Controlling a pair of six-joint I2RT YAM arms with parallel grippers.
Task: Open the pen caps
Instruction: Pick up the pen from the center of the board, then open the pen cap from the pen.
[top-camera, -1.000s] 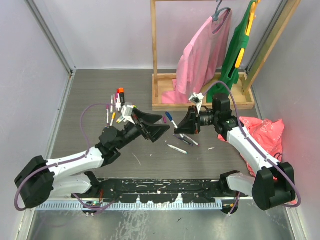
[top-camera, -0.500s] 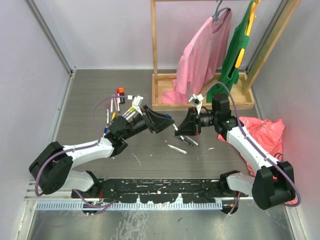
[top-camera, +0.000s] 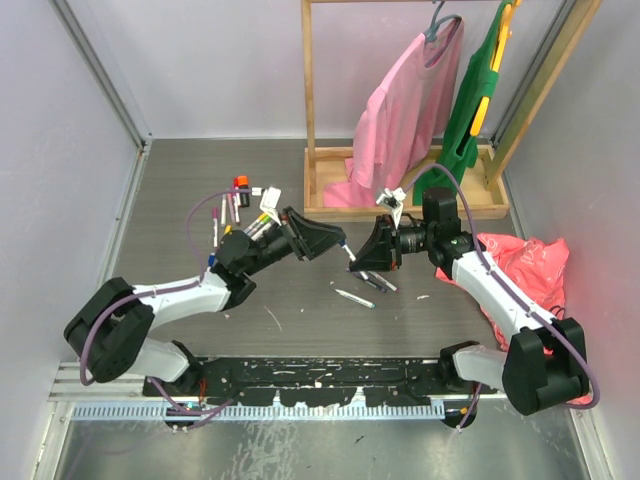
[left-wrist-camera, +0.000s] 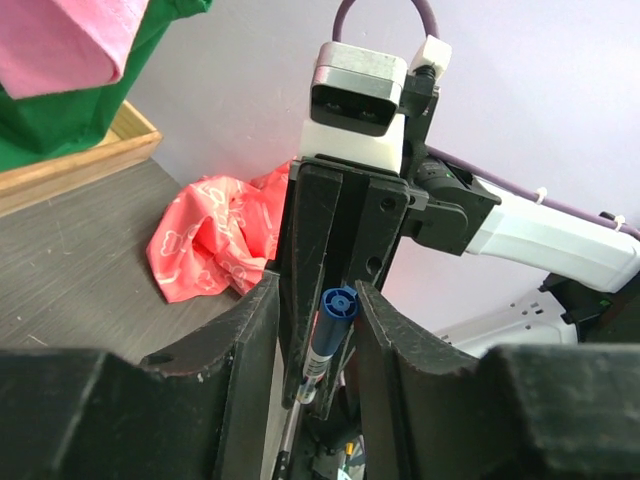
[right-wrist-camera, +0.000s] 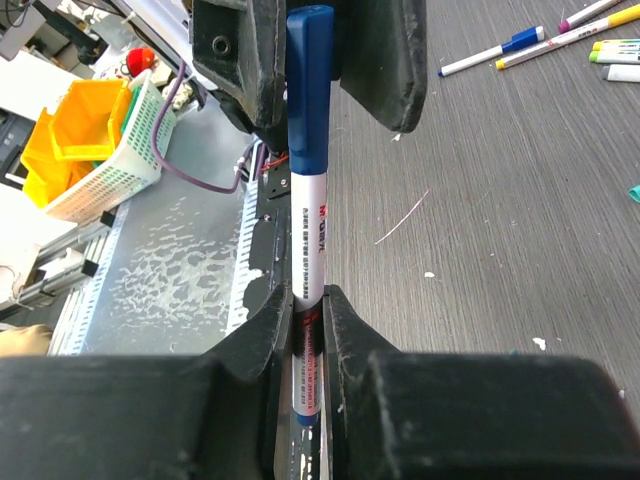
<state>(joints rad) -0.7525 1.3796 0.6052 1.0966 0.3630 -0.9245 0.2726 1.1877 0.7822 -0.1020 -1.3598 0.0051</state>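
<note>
Pen (right-wrist-camera: 308, 220) held mid-barrel in clamped right gripper (right-wrist-camera: 308, 300); left gripper (left-wrist-camera: 318, 295) narrow round blue cap (left-wrist-camera: 340, 303), contact we cannot tell; loose pens (right-wrist-camera: 490, 55) beyond

The bench (top-camera: 170, 180) is open at the far left and front middle, but the rack (top-camera: 308, 100) closes the back right, a red bag (top-camera: 520, 262) the right side, and pens (top-camera: 232, 210) lie scattered at the centre-left.
</note>
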